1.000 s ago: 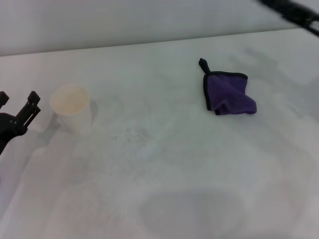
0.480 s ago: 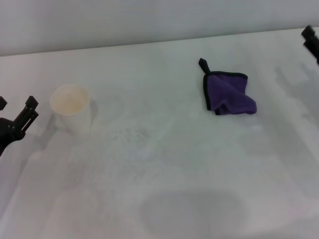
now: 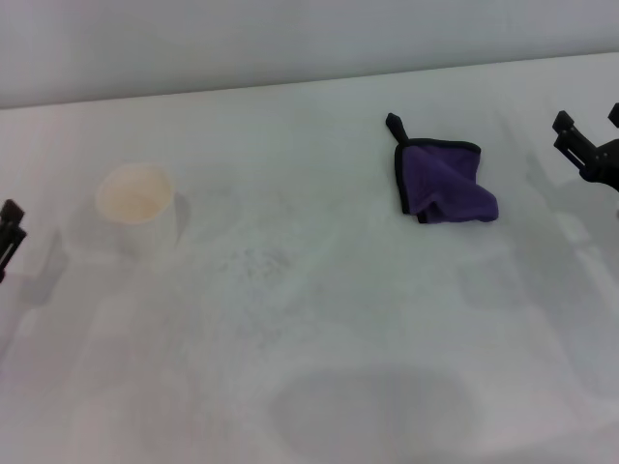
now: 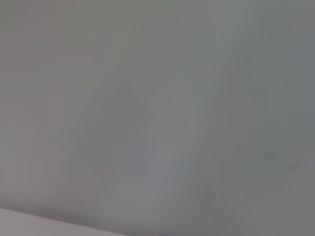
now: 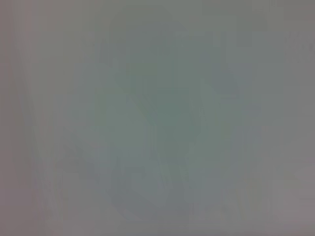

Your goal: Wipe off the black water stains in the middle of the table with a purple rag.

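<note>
The purple rag [image 3: 445, 182] lies crumpled on the white table [image 3: 368, 319] at the back right, its black corner loop pointing away from me. The black water stains [image 3: 254, 263] show only as faint fine specks just right of the cup, near the table's middle. My right gripper [image 3: 590, 124] hangs open at the right edge of the head view, to the right of the rag and apart from it, with nothing between its fingers. Only a sliver of my left gripper [image 3: 10, 228] shows at the far left edge. Both wrist views show a plain grey blur.
A white paper cup [image 3: 136, 209] stands upright at the left, between the left gripper and the specks. A pale wall runs behind the table's far edge [image 3: 290, 85].
My left gripper has drawn back leftward, away from the cup and nearly out of view. My right gripper has come down into view at the right edge, beside the rag.
</note>
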### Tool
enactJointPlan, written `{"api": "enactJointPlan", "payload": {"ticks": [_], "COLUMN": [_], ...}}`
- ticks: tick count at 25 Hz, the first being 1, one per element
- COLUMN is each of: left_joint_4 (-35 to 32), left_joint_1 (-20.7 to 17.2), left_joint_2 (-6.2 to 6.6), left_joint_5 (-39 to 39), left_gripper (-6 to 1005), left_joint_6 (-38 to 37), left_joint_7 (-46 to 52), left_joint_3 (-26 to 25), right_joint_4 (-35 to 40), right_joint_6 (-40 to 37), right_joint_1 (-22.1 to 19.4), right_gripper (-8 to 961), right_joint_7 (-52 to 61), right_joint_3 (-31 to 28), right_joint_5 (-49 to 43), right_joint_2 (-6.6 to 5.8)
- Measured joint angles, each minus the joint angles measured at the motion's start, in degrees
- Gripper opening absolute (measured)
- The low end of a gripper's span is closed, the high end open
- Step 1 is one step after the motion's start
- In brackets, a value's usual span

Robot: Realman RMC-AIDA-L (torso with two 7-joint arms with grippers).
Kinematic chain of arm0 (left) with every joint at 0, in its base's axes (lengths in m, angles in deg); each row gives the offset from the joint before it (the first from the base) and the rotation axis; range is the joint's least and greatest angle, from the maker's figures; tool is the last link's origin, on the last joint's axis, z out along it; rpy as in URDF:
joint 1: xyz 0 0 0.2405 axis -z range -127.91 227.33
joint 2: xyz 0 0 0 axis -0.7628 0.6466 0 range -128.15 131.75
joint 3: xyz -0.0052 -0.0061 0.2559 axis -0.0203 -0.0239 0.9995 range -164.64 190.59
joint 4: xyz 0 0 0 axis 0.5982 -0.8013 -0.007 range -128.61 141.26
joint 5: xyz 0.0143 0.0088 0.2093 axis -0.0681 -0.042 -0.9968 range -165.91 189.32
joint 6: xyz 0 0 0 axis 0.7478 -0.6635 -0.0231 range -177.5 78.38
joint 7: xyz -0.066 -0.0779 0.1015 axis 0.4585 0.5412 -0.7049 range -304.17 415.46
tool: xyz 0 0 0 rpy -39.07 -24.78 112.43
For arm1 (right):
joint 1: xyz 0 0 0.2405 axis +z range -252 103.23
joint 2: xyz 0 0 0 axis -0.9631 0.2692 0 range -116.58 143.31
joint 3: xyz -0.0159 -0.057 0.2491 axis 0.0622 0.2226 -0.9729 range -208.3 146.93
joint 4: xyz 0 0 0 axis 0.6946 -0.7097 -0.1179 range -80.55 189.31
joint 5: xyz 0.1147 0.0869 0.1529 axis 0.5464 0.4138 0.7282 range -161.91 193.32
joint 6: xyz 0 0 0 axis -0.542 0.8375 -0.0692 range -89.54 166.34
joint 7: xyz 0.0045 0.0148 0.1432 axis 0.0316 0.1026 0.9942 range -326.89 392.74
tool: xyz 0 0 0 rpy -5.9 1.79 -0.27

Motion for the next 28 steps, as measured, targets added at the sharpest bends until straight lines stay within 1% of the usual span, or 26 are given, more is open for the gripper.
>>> {"api": "enactJointPlan", "payload": {"ticks": [11,17,23,28], "left_joint_4": [0.4,0.4,0.3,0.1], "left_joint_1": [-1.4,-1.3,-1.1,-0.8], "left_joint_2": [0.05,0.05,0.1,0.07], "left_joint_5": [1.0,0.7,0.2,-0.7], "left_gripper": [872,872,872,872], "left_joint_6": [-0.8,-0.8,-0.8,-0.8], "left_joint_7": [-0.2,-0.3,-0.5,-2.6], "left_joint_3": [0.4,0.4,0.5,0.4], "right_joint_4": [-0.7,-0.9,-1.7,-2.2], "right_joint_6": [0.2,1.0,3.4,4.2], "right_joint_1": [-0.5,-0.8,-0.9,-0.6], "right_gripper": [857,856,857,857], "right_joint_7": [0.3,0.9,1.8,1.8], "right_joint_3": [-0.1,-0.1,-0.1,-0.1], "right_joint_5": [0.0,0.0,0.0,0.0], "right_joint_2": [0.17,0.17,0.17,0.18]}}
